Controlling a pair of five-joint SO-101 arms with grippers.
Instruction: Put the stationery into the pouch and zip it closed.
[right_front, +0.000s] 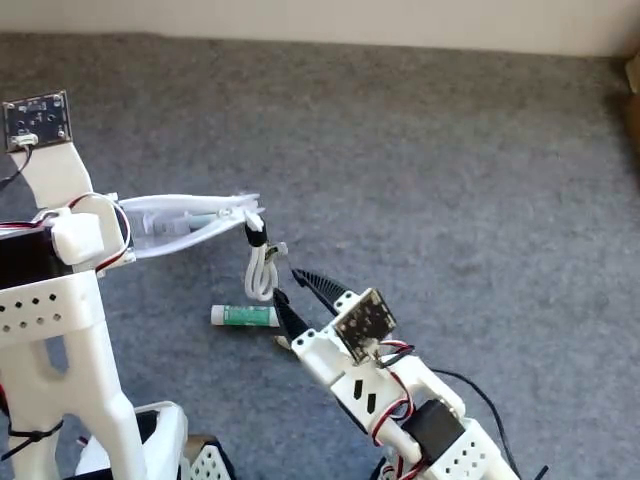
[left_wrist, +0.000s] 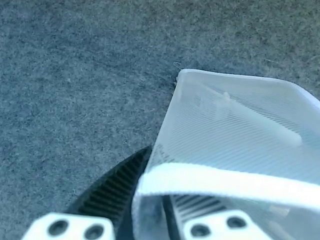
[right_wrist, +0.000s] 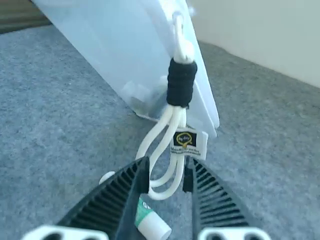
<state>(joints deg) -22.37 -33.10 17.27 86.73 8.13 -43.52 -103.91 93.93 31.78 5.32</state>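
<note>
Here left claw grips pouch, long axis pointing rightward; right claw part open just short of hanging cord

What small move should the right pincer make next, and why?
Probably move the right pincer away from the white cord and down toward the green stick: it is part open and just short of the loop hanging from the pouch, which the left pincer holds. The green stick lies outside on the carpet.
</note>
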